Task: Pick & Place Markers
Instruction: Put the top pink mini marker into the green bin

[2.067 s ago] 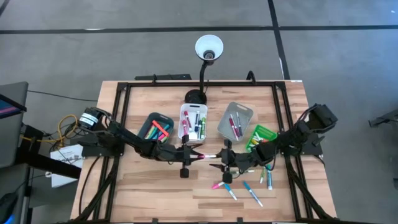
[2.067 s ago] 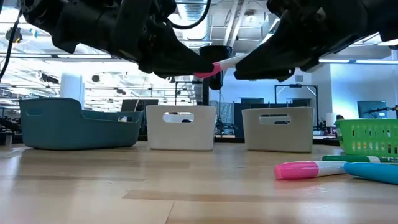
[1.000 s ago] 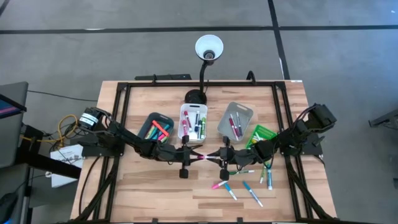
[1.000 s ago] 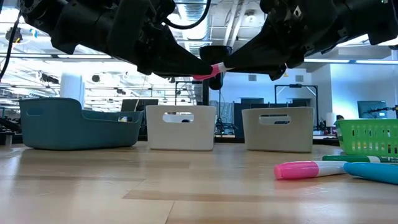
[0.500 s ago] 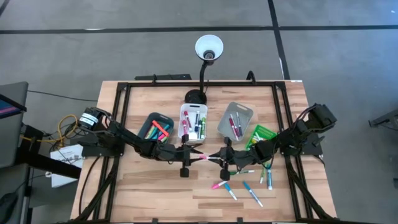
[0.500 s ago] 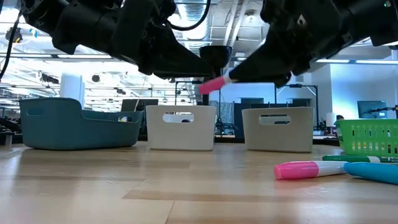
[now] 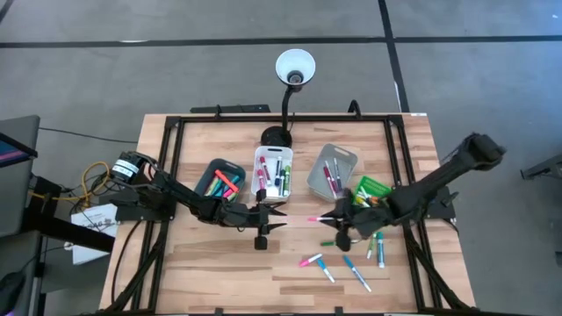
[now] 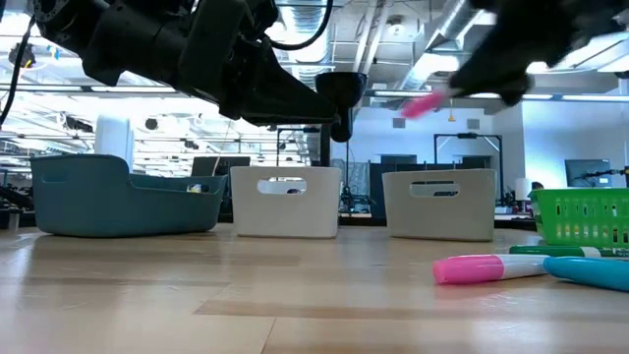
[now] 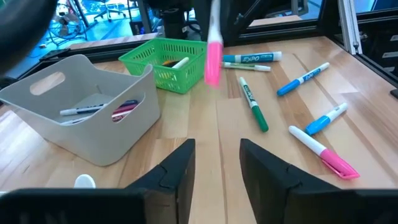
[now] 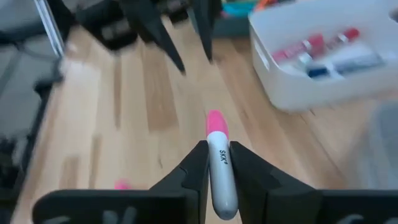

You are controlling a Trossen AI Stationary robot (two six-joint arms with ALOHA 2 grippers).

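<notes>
While the right claw (image 10: 217,163) pinches a white-barrelled marker with a pink cap (image 10: 219,155) between its two dark fingers, it hangs above the middle of the wooden bench (image 7: 219,272), cap pointing toward the other arm. Opposite it, the left claw (image 7: 277,219) stands with its fingers parted and nothing between them, just in front of the white rectangular plastic bin (image 7: 273,172); in its wrist view the pink marker hangs in the air beyond its tips, clear of them.

Judged from the sorting so far, the job is well under way but not finished. A teal plastic bin (image 7: 219,181) holds several orange, pink and green markers, the white bin holds a handful more, and the grey plastic bin (image 7: 333,170) has a few red and pink ones. A green mesh basket (image 7: 370,191) beside the right arm also holds at least one; its contents are otherwise hard to make out.

Left to do: the carried marker needs a bin, and roughly half a dozen loose markers lie on the bench near the right arm, among them a pink-capped one (image 7: 308,260), two blue ones (image 7: 356,272) and a green one (image 9: 254,107).
</notes>
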